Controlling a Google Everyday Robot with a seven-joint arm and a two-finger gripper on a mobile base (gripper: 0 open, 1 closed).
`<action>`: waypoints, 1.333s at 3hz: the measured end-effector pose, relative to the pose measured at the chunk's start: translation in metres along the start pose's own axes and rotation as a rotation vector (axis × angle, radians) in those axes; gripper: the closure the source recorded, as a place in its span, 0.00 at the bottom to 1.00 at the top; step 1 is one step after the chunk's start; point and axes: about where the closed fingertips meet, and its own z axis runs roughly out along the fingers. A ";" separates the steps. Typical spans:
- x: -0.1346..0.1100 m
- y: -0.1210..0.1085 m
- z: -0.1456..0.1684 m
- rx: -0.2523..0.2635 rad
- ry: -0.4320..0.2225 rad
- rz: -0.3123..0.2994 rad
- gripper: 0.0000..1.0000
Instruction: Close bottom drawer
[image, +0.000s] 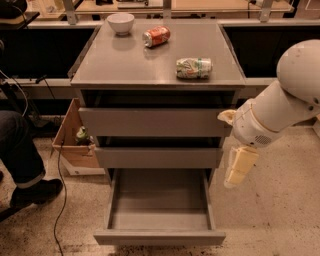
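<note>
The bottom drawer (159, 236) of the grey cabinet is pulled far out, its deep grey tray bare and its flat front panel near the lower edge of the view. The middle drawer front (158, 157) and the taller top drawer front (155, 122) stand slightly out above it. My white arm reaches in from the right. My gripper (239, 167) hangs with its cream fingers pointing down, just right of the cabinet at the height of the middle drawer, above and right of the open drawer. It holds nothing.
On the cabinet top (125, 62) stand a white bowl (120, 22), a lying red can (156, 36) and a crushed pale can (194, 68). A cardboard box (75, 145) sits left of the cabinet. A person's leg and shoe (27, 175) and a cable are at the left.
</note>
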 end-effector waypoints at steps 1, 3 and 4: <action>0.000 0.000 0.000 0.000 0.000 0.000 0.00; -0.004 -0.001 0.067 0.006 -0.084 0.010 0.00; -0.012 -0.011 0.131 0.024 -0.153 -0.025 0.00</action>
